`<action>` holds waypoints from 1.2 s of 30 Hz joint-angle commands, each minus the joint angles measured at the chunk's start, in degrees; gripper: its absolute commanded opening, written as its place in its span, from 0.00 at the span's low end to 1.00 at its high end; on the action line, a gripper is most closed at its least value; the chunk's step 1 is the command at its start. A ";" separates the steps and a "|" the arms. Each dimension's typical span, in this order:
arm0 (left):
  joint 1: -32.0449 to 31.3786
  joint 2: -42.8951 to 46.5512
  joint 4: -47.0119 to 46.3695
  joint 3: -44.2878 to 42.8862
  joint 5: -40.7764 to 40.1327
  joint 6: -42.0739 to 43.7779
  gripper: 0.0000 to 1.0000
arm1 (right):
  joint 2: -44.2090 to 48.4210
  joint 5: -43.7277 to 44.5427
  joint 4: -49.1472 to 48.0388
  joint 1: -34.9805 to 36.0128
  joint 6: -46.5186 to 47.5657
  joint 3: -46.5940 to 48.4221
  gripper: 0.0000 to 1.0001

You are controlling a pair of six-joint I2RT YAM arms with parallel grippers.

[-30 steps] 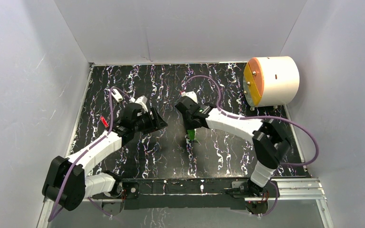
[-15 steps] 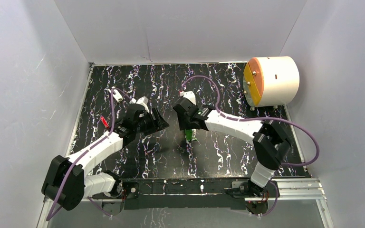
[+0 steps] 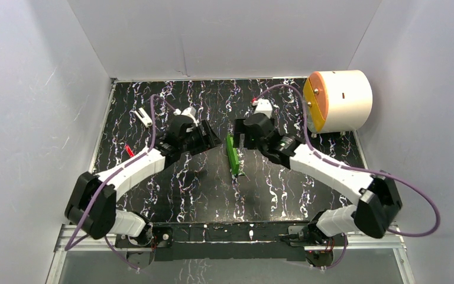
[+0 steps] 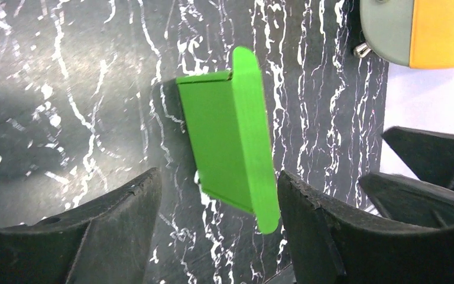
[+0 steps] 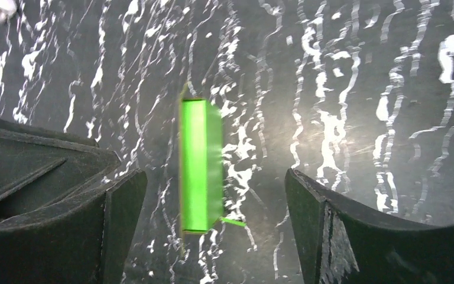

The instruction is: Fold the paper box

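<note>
Change since a second ago: the right arm has swung its elbow out to the right, and its gripper has let go of the paper box (image 3: 232, 155) and drawn back toward the far right. The left arm has swung further in toward the middle. The box, which was under the right gripper, now stands free.
Paper box, place: near the middle of the table (image 3: 284, 195), between the two grippers, standing on one long narrow edge.
Paper box, look: bright green thin card, closed up into a slim flat rectangle. The left wrist view (image 4: 230, 151) shows a broad plain face, a narrow end panel and a long side strip with rounded corners that runs past the end. The right wrist view (image 5: 200, 165) shows it edge-on as a narrow band, with a small thin tab poking out at its near corner.
Paper box, attitude: close to upright; a slight lean cannot be ruled out.
Left gripper (image 3: 211, 139): jaws spread wide, nothing held, pointed at the broad face of the box (image 4: 219, 176). Near the box; contact cannot be told.
Right gripper (image 3: 240, 141): jaws spread wide, nothing held, just beside the far end of the box. From its own camera (image 5: 216, 176) there is clear table on both sides of the box.
Table: black with white marbled veining.
White cylinder (image 3: 343, 97): lying on its side at the far right corner, orange-yellow face turned toward the middle, well apart from the box.
</note>
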State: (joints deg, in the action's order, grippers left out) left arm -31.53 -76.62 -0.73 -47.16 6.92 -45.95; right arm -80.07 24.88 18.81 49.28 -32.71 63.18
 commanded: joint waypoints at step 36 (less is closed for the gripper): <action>-12.44 -20.81 28.75 -27.50 0.42 49.88 0.28 | 15.13 -1.57 -13.71 -8.68 9.04 -19.13 0.98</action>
State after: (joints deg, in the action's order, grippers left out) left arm -43.79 -100.22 18.79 -71.31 -0.38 -12.25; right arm -66.81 25.50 8.34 40.84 -27.38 45.08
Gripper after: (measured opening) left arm 0.304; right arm 0.982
